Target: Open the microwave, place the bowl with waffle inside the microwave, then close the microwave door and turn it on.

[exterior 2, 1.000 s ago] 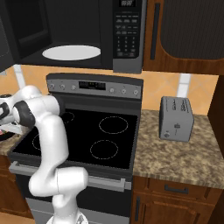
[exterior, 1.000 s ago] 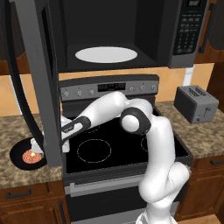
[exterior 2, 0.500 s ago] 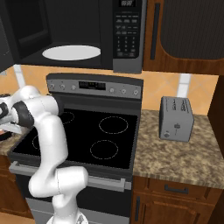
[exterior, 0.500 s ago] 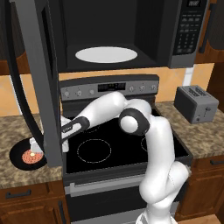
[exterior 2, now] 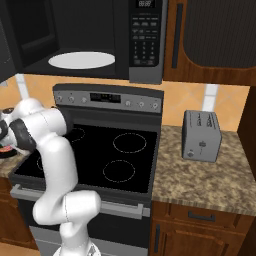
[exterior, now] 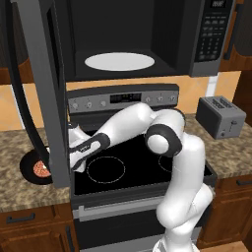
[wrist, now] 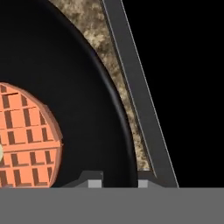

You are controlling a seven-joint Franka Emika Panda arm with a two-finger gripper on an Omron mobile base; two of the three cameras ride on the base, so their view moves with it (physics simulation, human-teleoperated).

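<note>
The microwave [exterior: 197,44] hangs open above the stove, its white turntable [exterior: 119,61] bare. The microwave door [exterior: 47,88] is swung out to the left. On the left counter sits the black bowl [exterior: 28,166] holding the orange waffle [exterior: 40,170]. In the hand view the bowl [wrist: 78,87] and the waffle [wrist: 26,135] are very close. My gripper [wrist: 118,183] straddles the bowl's right rim, one fingertip inside and one outside, shut on it. In the left base view the door hides my fingers; my arm reaches low and left.
The black glass-top stove [exterior: 142,165] lies under my arm, its metal edge [wrist: 135,87] just beside the bowl. A grey toaster [exterior 2: 201,135] stands on the right counter. The open door overhangs the speckled left counter [exterior: 19,142] and the bowl.
The jaws have drawn in from wide open onto the bowl's rim. The arm and the bowl have shifted a little; the door has kept its place.
</note>
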